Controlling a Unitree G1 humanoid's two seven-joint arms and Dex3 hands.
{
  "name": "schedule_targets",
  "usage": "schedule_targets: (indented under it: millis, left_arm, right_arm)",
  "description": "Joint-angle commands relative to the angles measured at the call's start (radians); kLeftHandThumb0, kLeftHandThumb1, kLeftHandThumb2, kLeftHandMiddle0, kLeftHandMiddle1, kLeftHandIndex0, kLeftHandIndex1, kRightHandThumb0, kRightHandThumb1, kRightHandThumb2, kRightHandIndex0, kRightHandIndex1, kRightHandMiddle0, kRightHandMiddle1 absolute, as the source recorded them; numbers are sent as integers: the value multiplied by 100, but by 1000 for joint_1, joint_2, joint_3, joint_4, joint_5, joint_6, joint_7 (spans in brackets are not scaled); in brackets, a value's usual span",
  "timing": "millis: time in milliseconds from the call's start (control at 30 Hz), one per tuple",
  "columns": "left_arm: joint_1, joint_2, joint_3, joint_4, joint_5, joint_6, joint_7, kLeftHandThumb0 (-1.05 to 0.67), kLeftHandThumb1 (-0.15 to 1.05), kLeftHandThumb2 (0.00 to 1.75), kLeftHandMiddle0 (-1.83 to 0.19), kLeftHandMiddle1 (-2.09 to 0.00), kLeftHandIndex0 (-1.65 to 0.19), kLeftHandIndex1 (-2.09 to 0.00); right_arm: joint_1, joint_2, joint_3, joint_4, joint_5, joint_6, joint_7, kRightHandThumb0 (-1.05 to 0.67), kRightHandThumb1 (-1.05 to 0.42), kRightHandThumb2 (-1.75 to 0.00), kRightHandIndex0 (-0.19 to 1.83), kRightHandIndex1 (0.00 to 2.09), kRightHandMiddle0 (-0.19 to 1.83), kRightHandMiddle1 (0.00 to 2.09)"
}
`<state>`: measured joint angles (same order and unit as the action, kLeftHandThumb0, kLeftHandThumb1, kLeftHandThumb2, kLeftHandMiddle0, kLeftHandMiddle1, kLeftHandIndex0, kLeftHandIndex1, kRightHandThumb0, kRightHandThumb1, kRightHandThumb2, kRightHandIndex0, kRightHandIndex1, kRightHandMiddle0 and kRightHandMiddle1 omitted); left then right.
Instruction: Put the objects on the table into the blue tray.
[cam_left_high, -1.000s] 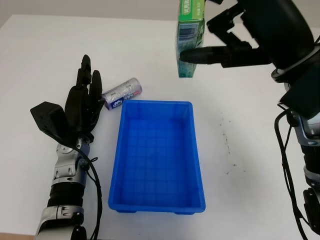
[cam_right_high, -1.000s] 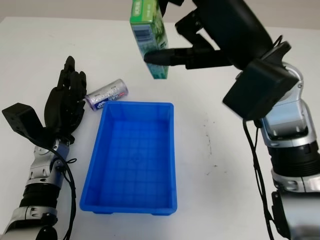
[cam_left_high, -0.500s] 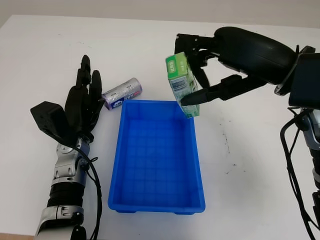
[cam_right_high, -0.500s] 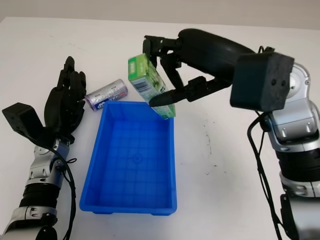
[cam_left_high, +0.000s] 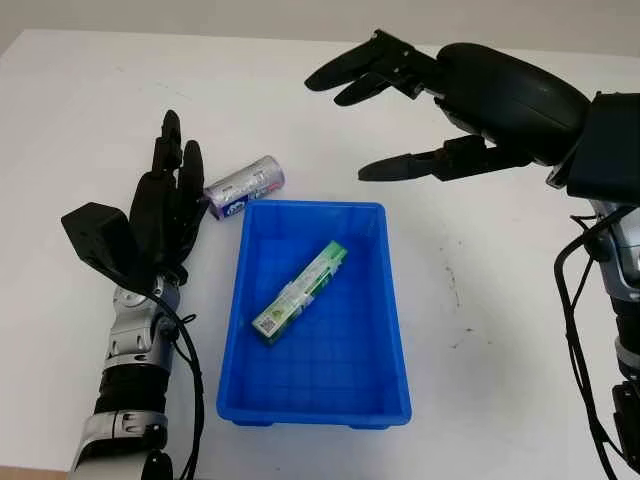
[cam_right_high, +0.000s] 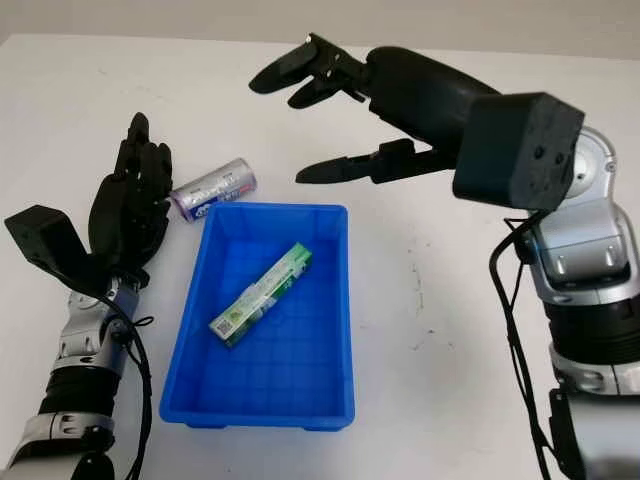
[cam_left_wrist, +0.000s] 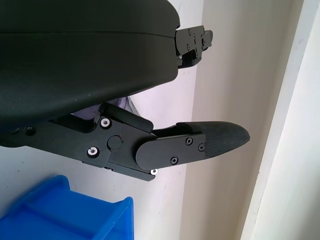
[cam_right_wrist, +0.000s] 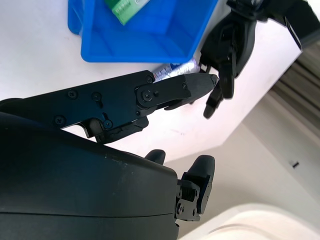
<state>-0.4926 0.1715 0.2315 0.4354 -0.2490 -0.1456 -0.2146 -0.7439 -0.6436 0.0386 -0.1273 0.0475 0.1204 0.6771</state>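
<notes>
Plainly found the green box (cam_left_high: 300, 292) lying slantwise on the floor of the blue tray (cam_left_high: 395, 320), at the centre of the frame. Left one thing out on the white table (cam_left_high: 80, 110) – a silver can (cam_left_high: 244, 186) on its side, just above the tray's upper-left corner and very near its rim.

Found the right hand (cam_left_high: 480, 100) hovering at the upper right of the frame, above the tray's far edge, open and empty, fingers uncurled. Found the left hand (cam_left_high: 165, 215) at the left of the frame, open too, holding nothing, fingertips just beside the can's left end; could not tell whether touching.

Judged the can the likely trouble. Round and lying down, so apt to roll off at a nudge – toward the upper part of the frame and out of easy reach. Sat so close to the tray wall that closing fingers might catch the rim and shove the tray, or pin the can against it. Would also risk a slip on the smooth metal under a loose grasp, and a bounce off the box if let go from too high.
</notes>
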Motion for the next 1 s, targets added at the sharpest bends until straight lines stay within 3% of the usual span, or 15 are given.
schedule_targets:
  millis: [0, 200, 400, 633, 733, 800, 833, 867, 900, 933, 967]
  left_arm:
    - [1, 10, -1, -7, 4, -9, -7, -72, 105, 54, 15, -5, 15, -5]
    - [-2, 33, -8, -23, 28, 5, 1, -73, 105, 55, 13, -6, 13, -6]
    - [-13, 108, -30, -48, 107, 5, 0, -73, 105, 55, 15, -5, 14, -6]
    - [-52, 239, -59, -82, 236, 31, 9, -70, 105, 33, 9, -6, 9, -7]
    - [-81, 291, -71, -81, 287, 28, 6, -67, 105, 26, 7, -6, 9, -6]
    - [-104, 315, -87, -101, 326, 79, 14, -68, 105, 20, 7, -6, 9, -6]
    - [-115, 327, -103, -116, 359, 108, 23, -70, 105, 16, -5, -32, 9, -6]
    - [-124, 342, -125, -131, 401, 136, 28, -71, 105, 13, 0, -96, 10, -6]
    - [-133, 357, -149, -142, 447, 157, 34, -73, 105, 13, 3, -109, 10, -5]
    - [-142, 367, -172, -153, 488, 183, 38, -75, 105, 12, 8, -93, 10, -5]
    - [-152, 371, -190, -161, 517, 205, 38, -77, 104, 10, 11, -135, 10, -5]
  right_arm:
    - [12, 22, -28, -10, 15, 14, -26, -48, -105, -16, -19, 117, -19, 102]
    - [48, 103, -84, 71, 14, -38, -163, -57, -105, -30, -19, 125, -19, 120]
    - [114, 155, -132, 112, 9, -5, -292, -54, -105, -37, -19, 138, -19, 126]
    - [202, 205, -177, 106, 40, 88, -368, -48, -105, -42, -19, 119, -19, 105]
    - [225, 218, -183, 101, 46, 94, -381, -44, -105, -44, -19, 114, -19, 104]
    - [232, 223, -182, 99, 47, 96, -386, -44, -105, -43, -19, 112, -19, 105]
    - [233, 226, -180, 100, 48, 95, -388, -44, -105, -43, -19, 111, -19, 106]
    - [234, 227, -178, 101, 48, 91, -387, -44, -105, -44, -19, 110, -19, 106]
    - [235, 230, -177, 104, 49, 85, -388, -44, -105, -44, -19, 107, -19, 104]
    - [235, 233, -175, 107, 48, 79, -388, -43, -105, -45, -19, 106, -19, 104]
    - [235, 236, -176, 110, 50, 76, -387, -42, -105, -45, -19, 104, -19, 103]
